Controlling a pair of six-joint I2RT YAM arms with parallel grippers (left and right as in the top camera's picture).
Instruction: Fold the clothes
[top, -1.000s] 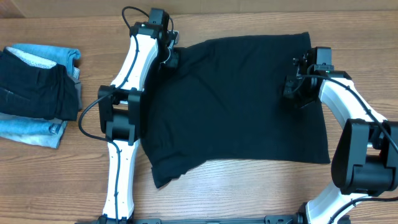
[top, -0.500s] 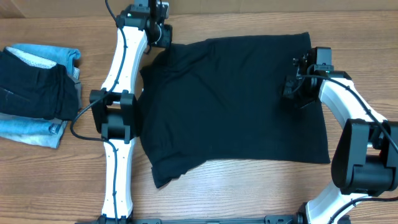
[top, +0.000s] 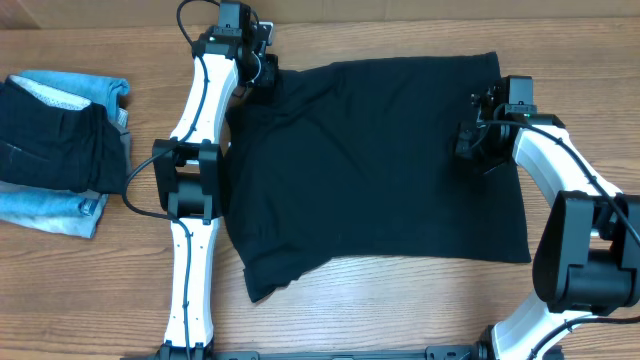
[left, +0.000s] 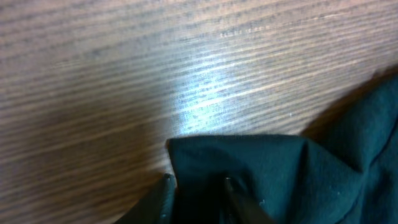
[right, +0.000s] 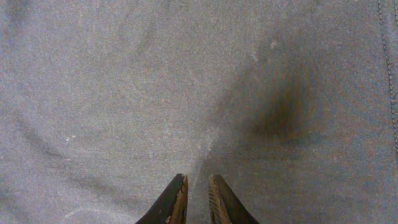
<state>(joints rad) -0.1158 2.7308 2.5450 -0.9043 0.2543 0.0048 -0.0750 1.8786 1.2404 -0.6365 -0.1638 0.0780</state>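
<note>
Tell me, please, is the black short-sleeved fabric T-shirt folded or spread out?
Spread out, not folded: the black short-sleeved T-shirt lies open across the wooden table, only its far-left corner bunched at the left fingers.

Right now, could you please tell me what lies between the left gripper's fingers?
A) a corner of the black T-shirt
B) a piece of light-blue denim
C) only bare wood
A: in the left wrist view, a corner of the black T-shirt sits between the fingers of the left gripper, with the bare wooden table beyond it.
</note>
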